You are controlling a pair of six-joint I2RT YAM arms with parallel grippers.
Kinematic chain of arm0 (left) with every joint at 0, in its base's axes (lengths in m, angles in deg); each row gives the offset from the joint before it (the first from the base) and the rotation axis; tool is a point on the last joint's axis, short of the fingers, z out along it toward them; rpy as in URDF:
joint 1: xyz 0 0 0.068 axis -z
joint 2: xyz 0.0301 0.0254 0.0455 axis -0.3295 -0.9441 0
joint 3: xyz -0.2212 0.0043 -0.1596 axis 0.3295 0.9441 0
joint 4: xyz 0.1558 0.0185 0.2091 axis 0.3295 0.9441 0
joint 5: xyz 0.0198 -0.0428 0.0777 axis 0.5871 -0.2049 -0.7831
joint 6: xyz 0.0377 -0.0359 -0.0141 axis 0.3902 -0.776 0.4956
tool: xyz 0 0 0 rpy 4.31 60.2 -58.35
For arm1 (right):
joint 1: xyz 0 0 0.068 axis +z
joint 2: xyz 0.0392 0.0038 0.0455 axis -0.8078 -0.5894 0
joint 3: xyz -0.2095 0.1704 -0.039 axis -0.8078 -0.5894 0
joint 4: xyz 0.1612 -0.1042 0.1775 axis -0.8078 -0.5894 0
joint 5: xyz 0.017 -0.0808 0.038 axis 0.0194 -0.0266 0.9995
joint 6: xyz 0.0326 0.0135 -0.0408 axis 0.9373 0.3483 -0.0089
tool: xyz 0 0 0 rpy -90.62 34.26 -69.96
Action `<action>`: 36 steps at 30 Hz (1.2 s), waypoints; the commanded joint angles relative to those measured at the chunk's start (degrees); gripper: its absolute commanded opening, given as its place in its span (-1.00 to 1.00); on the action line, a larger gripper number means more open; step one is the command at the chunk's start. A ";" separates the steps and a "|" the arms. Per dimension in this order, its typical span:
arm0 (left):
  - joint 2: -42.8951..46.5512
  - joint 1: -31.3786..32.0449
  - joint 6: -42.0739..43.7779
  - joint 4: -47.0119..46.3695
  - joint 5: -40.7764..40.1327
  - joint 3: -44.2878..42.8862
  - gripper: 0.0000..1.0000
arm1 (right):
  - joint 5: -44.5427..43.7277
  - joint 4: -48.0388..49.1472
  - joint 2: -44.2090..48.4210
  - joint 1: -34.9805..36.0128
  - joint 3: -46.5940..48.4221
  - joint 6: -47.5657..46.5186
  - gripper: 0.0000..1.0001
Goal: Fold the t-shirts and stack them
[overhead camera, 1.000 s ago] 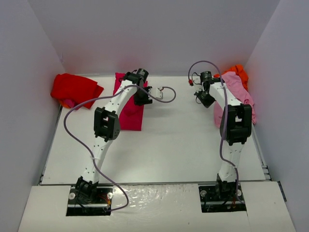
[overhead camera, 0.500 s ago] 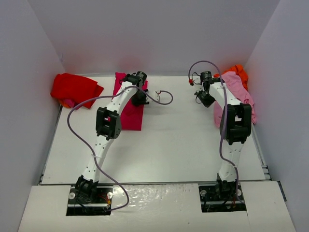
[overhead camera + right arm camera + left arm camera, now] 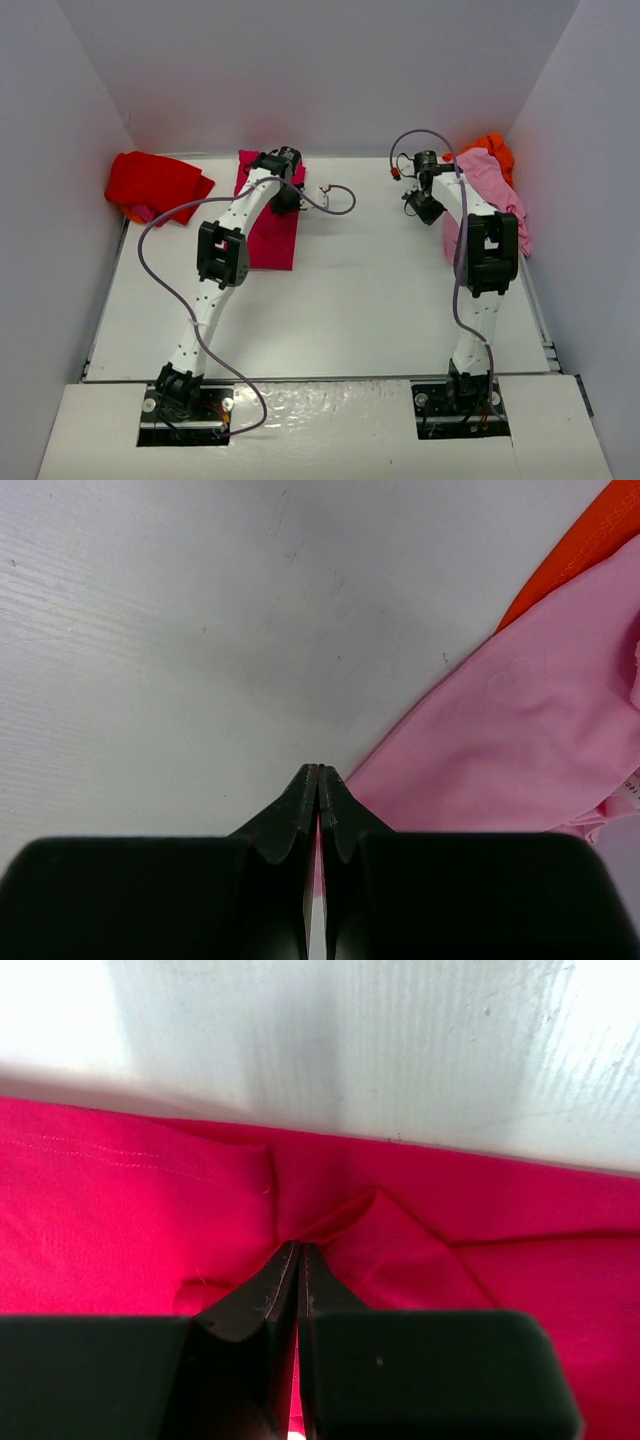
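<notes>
A crimson-magenta t-shirt [image 3: 270, 238] lies folded into a long strip at the back left of the table. My left gripper [image 3: 287, 200] is down on its right edge. In the left wrist view the left gripper [image 3: 298, 1246] is shut on a pinch of that t-shirt [image 3: 150, 1210], and creases run into the tips. The pale pink t-shirt [image 3: 490, 190] lies crumpled at the back right, over an orange t-shirt [image 3: 492, 148]. My right gripper [image 3: 418, 207] hangs just left of it. Seen from the right wrist, that gripper [image 3: 318, 768] is shut, its tips beside the pink edge [image 3: 500, 750].
A bright red t-shirt [image 3: 155, 183] lies bunched in the back left corner against the wall. Pale walls enclose the white table [image 3: 360, 290] on three sides. The left arm's purple cable [image 3: 335, 205] loops over the table right of the crimson shirt.
The left gripper has closed onto the crimson-magenta shirt and shifted a little to the left. The right arm has barely moved.
</notes>
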 commanded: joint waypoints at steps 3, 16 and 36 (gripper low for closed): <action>5.87 -0.02 0.13 0.87 0.26 -2.10 -1.00 | -0.75 0.63 1.67 -0.40 -1.12 0.17 -1.00; 10.73 -0.61 -4.16 -4.30 1.08 1.09 -0.01 | 1.98 0.78 0.97 -0.46 -0.20 0.62 -1.00; 28.96 -15.38 -28.96 -20.35 8.69 29.57 -0.16 | 25.60 -4.90 -15.52 22.72 28.07 -3.47 -0.51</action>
